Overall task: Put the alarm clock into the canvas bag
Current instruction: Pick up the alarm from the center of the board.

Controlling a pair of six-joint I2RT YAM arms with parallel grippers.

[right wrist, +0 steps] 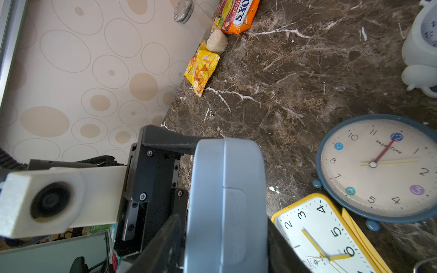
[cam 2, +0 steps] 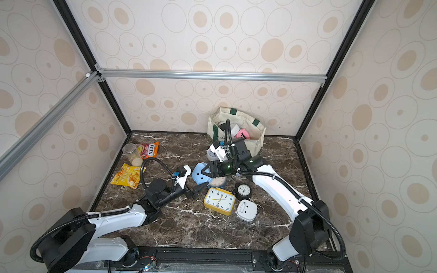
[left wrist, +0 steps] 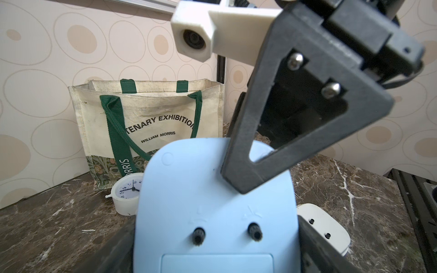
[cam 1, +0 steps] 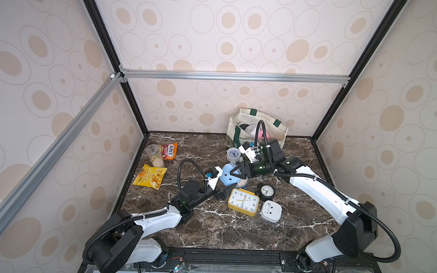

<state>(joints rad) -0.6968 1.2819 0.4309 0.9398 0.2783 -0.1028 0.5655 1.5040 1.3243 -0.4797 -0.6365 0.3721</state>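
Farthest from the canvas bag (left wrist: pixel 153 111) are a yellow clock (cam 1: pixel 244 201) and a white clock (cam 1: pixel 271 211), lying on the table (cam 1: pixel 221 229), the yellow one face up and the white one face down, with neither claw on them.

One step closer to the bag is the one you're working, the light blue alarm clock (left wrist: pixel 212 189). It's upright, back toward the left wrist camera, out in front of the bag and not in it yet.

- **Left claw** (cam 1: pixel 227 188): spread wide, has the clock by its two side edges, low on the body.
- **Right claw** (right wrist: pixel 223 219): roughly half open, jaws straddling the clock's thin top edge, one on each face. Can't tell if they're bearing on it. Looks like a hand-over.

The clock reads as a light, hollow, stiff plastic shell, smooth so probably slippery. Pinch across the thickness near the middle of the top edge, clear of the two back knobs.

A small white round clock (left wrist: pixel 126 191) stands right at the bag's foot. The bag stands open against the wall with soft sides and things already inside. Expect the rim to give if you bump it.
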